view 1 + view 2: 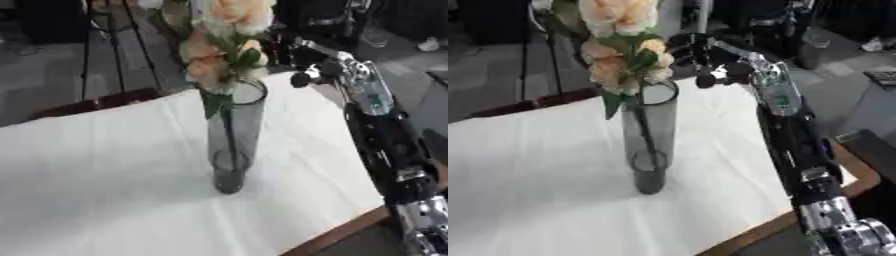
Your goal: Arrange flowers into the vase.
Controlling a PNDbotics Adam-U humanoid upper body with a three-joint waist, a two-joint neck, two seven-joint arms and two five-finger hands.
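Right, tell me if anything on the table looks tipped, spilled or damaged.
Nothing stands out. The tall grey glass vase stands upright on the white tablecloth, with the peach flowers in it. The right hand is beside the blooms, and its fingers are open.

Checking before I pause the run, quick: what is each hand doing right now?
Left hand: not in view.
Right hand: up beside the flowers in the vase; its fingers are open.

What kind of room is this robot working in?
Probably a lab or demo space, not a home: a table under a plain white cloth, one glass vase of peach flowers, and bare grey floor behind.
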